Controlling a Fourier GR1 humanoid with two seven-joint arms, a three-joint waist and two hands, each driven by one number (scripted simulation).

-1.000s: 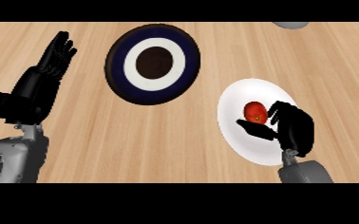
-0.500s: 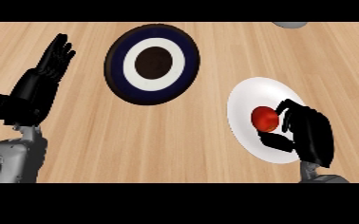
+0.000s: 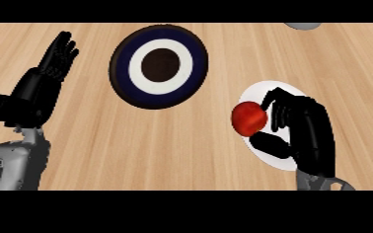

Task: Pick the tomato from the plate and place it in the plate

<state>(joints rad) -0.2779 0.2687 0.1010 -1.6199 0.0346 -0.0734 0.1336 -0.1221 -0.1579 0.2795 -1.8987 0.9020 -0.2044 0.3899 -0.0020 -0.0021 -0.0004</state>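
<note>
Red and round, the tomato [image 3: 248, 119] sits in the curl of the right hand [image 3: 304, 133], whose black fingers wrap its right side while the thumb comes in beneath it. It shows over the left rim of the white plate [image 3: 271, 88], partly past the edge and above the wooden counter [image 3: 182, 148]; whether it touches the plate I cannot tell. Most of that plate is hidden under the hand and its grey forearm, which comes up from the lower right. Up and to the left, well apart, lies the dark plate [image 3: 160, 66] with a navy band, a white ring and a brown centre. Far over at the left edge the left hand [image 3: 45, 81] rests with fingers straight and pointing up, grasping nothing. At the top right corner a small grey object [image 3: 302, 25] barely shows.
</note>
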